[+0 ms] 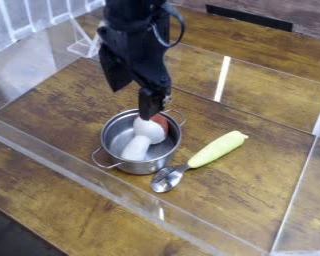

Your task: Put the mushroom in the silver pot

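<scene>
The mushroom (141,138) lies inside the silver pot (136,141), white stem toward the front left and red-brown cap toward the back right. The pot stands on the wooden table near the middle. My gripper (152,103) hangs just above the pot's back rim, open, with nothing between its fingers. The black arm rises from it toward the top of the view.
A yellow-green spoon handle (218,149) lies right of the pot. The spoon's small metal bowl (167,179) rests in front of the pot. Clear acrylic walls (149,215) border the table's front and sides. A clear stand (85,40) sits at the back left.
</scene>
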`<state>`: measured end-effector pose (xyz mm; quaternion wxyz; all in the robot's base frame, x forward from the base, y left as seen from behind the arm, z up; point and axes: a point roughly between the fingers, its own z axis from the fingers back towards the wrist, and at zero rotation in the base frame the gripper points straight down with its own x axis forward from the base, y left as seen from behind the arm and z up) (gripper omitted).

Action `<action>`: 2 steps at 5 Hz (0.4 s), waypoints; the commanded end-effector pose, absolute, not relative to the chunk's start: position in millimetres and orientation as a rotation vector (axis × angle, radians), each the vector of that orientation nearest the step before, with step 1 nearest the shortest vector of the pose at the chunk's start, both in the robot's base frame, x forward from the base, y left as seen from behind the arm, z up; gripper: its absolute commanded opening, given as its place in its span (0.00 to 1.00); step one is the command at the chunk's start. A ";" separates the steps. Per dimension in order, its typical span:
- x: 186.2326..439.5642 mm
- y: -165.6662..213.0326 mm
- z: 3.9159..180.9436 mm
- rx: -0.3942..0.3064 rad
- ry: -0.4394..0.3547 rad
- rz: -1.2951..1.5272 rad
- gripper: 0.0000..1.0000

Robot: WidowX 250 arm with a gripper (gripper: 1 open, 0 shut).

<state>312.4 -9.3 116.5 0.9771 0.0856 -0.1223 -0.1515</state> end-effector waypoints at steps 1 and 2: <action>317.6 0.5 114.3 0.168 -0.273 -0.284 1.00; 320.8 -0.3 104.5 0.157 -0.263 -0.288 1.00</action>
